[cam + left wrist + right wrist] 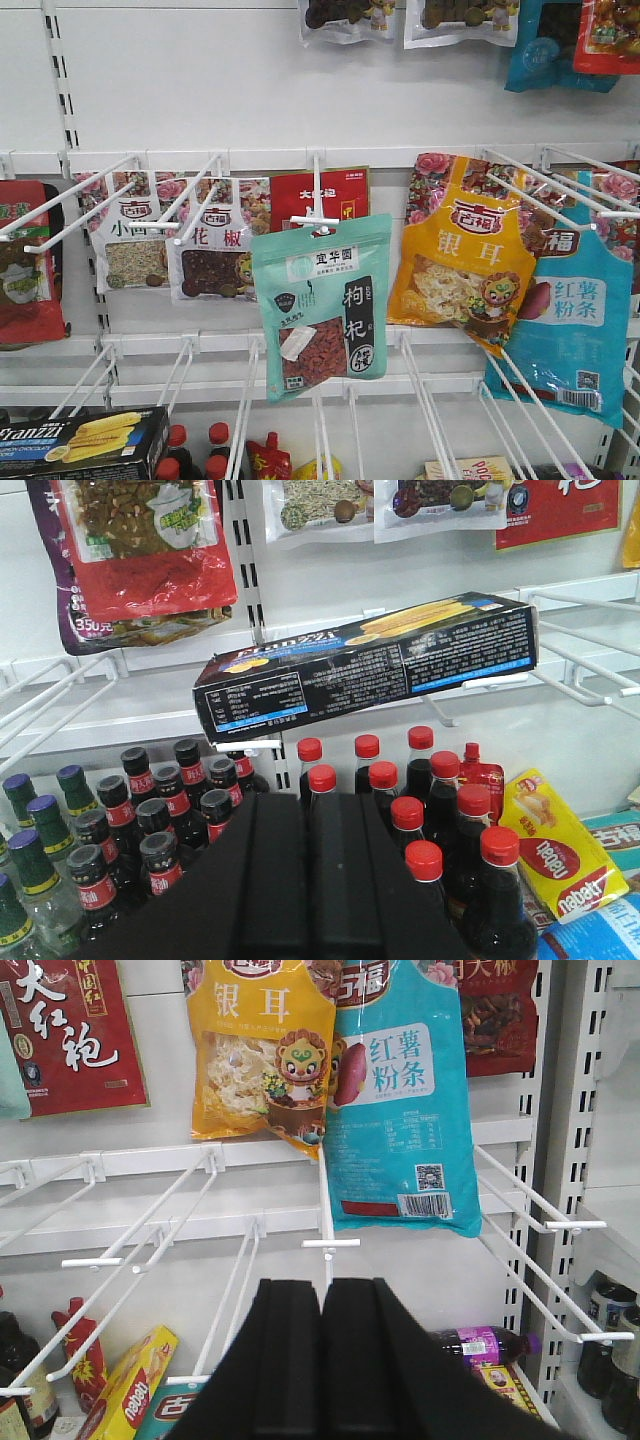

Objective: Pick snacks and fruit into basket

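1. My left gripper [308, 802] sits at the bottom of its wrist view. Its black fingers are pressed together with only a seam between them, gripping nothing and touching nothing.
2. My right gripper [322, 1288] is the same, clenched and empty.
3. The Franzzi box [370, 665] lies just above and ahead of the left gripper. It rests on wire pegs over the red-capped bottles [425, 870].
   - Its long axis runs left to right, with the right end tipped up and its printed side panel facing me.
   - The left arm is plainly the nearer one.
   - I judge the fingers must open first, then close across the box's short height.
4. Farther off, the mint-green pouch [322, 305] hangs upright from a peg in the middle of the front view, above and to the right of the box.
   - The right wrist faces the orange pouch [262, 1050] and the teal pouch [400, 1100].
   - So I judge the mint one lies off to that gripper's left.
5. The basket shows in no view, so I cannot say where it stands.
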